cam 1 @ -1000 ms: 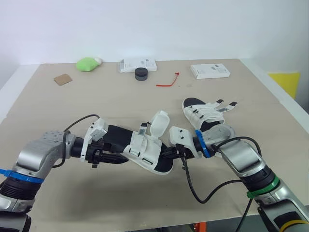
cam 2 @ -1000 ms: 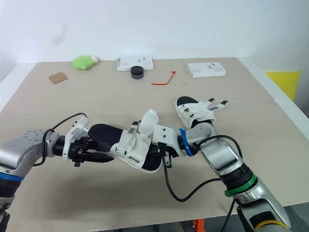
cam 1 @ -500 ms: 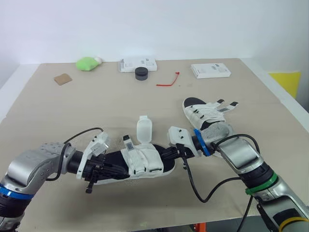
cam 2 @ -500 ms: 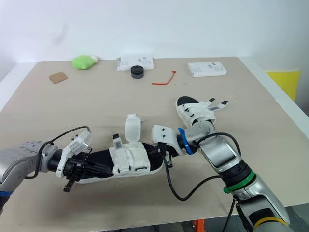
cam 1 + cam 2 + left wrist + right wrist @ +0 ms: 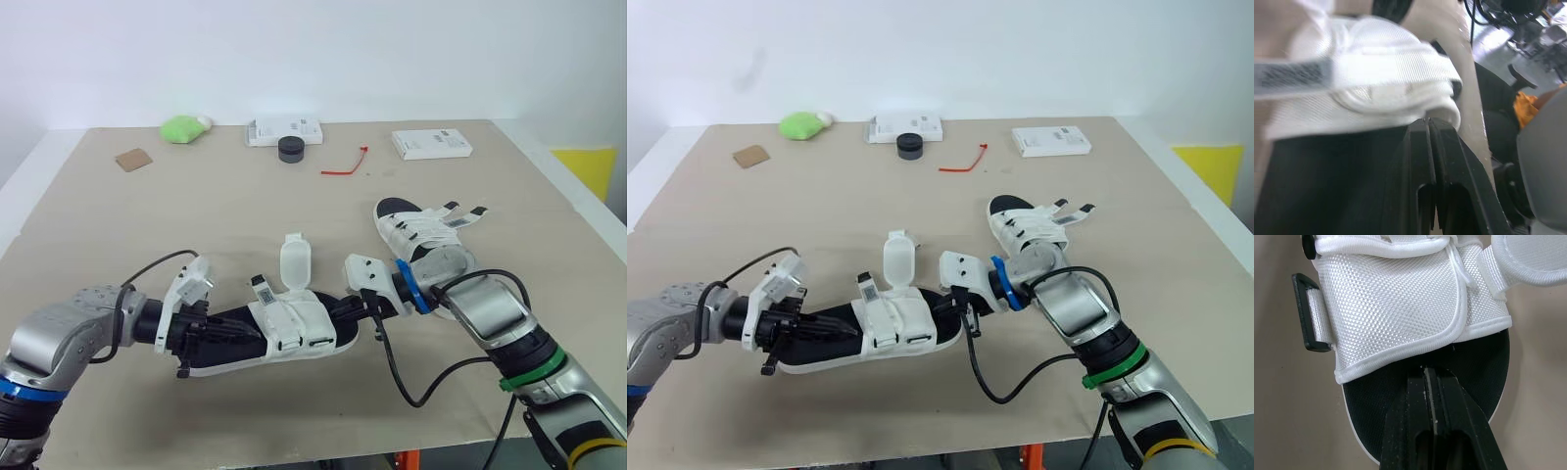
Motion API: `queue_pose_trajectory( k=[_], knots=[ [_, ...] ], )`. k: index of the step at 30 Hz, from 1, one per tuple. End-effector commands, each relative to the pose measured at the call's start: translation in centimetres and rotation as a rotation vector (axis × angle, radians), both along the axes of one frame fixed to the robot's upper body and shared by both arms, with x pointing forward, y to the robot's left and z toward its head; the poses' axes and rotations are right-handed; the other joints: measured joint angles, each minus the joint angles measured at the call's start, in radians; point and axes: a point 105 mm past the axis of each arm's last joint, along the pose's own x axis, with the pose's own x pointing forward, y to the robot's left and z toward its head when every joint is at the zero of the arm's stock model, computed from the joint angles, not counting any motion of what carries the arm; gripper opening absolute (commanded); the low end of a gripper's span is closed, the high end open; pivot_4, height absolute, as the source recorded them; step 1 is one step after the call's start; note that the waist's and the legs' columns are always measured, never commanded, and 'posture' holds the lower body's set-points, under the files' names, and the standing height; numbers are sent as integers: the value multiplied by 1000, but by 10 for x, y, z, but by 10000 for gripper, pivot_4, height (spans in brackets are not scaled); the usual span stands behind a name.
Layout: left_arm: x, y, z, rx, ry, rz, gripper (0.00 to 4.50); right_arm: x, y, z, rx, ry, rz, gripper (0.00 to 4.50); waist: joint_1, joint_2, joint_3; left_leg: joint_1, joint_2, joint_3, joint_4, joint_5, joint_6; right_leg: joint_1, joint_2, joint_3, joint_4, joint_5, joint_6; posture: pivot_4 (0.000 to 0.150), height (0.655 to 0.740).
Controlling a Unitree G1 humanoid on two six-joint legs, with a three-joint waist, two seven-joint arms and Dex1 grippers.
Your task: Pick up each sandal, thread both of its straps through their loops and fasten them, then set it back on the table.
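Note:
A white-strapped sandal with a black footbed (image 5: 289,328) lies flat near the table's front edge, and one strap flap (image 5: 296,261) stands up loose. My left gripper (image 5: 230,333) is at its heel end. Its shut fingers (image 5: 1428,132) lie on the footbed with their tips against the white strap (image 5: 1386,93). My right gripper (image 5: 343,311) is at the toe end, its fingers (image 5: 1426,382) shut and resting on the black footbed just short of the front strap (image 5: 1396,303). A second sandal (image 5: 421,238) lies behind my right wrist with its straps loose.
Along the far side sit a green lump (image 5: 183,127), a white box (image 5: 284,130), a black round cap (image 5: 290,148), a red tie (image 5: 345,163) and another white box (image 5: 432,144). A cardboard scrap (image 5: 130,159) lies far left. The table's front edge (image 5: 294,452) runs close below the sandal.
The sandal was raised and tilted between both grippers a second ago and now lies flat on the table. My left gripper shifted a little at about the same height. The strap flap now points up.

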Motion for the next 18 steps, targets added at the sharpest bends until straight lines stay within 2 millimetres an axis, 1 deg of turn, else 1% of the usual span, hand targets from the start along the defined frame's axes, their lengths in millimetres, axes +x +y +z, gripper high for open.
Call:
queue_pose_trajectory(
  k=[1,2,4,6,7,9,10,11,12,13,14,15,16,17,18],
  knots=[
    [-3,4,23,-31,-62,-7,982,-5,-20,-33,-114,96,-67,0,1,0,0,0,0,0,0,0,0,0,0,0,0,0,0,1500,7400],
    [-3,6,27,-35,-68,5,982,-5,-20,-33,-113,97,-68,0,1,0,0,0,0,0,0,0,0,0,0,0,0,0,0,1500,7400],
    [8,8,38,-63,-119,69,982,-4,-19,-33,-109,97,-71,0,3,0,0,0,0,0,0,0,0,0,0,0,0,0,0,1500,7400],
    [18,6,48,-106,-169,121,982,-4,-19,-32,-104,96,-74,0,10,0,0,0,0,0,1,0,0,0,0,0,0,0,0,1500,7400],
    [22,4,50,-123,-164,140,3347,-4,-18,-32,-103,96,-74,0,13,0,0,0,0,0,1,0,0,1,0,0,0,0,0,1500,7400],
    [23,-1,53,-148,-154,137,9094,-4,-18,-32,-103,97,-74,0,17,0,0,0,0,0,1,0,0,1,0,0,0,1,1,1500,7400],
    [22,-5,53,-153,-163,130,14552,-4,-18,-32,-102,99,-74,0,17,0,0,0,0,0,1,0,0,1,0,0,0,1,1,1500,7400],
    [22,-8,52,-160,-169,128,14552,-5,-18,-32,-101,101,-75,0,18,0,0,0,0,0,1,0,0,1,0,0,0,1,1,1500,7400],
    [21,-11,52,-171,-166,127,23978,-6,-19,-32,-98,107,-80,0,18,0,0,0,0,0,1,0,0,1,0,0,0,1,1,1500,7400],
    [22,-14,50,-175,-164,134,25201,-6,-19,-32,-96,110,-84,0,18,0,0,0,0,0,1,0,0,1,0,0,0,1,1,1500,7400],
    [22,-15,49,-177,-157,137,29367,-7,-20,-32,-92,115,-89,0,19,0,0,0,0,0,1,0,0,1,0,0,0,1,1,1500,7400],
    [22,-15,47,-176,-154,142,30994,-8,-20,-31,-89,119,-92,0,19,0,0,0,0,0,1,0,0,1,0,0,0,1,1,1500,7400],
    [24,-15,45,-170,-159,152,35047,-9,-20,-31,-87,122,-95,0,19,0,0,0,0,0,1,0,0,1,0,0,0,1,1,1500,7400],
    [25,-16,44,-167,-162,158,37848,-10,-20,-31,-85,124,-98,0,19,0,0,0,0,0,1,0,0,1,0,0,0,1,1,1500,7400],
    [26,-16,44,-167,-158,165,42494,-11,-20,-30,-84,125,-99,0,19,0,0,0,0,0,1,0,0,1,0,0,0,1,1,1500,7400]
  ],
)
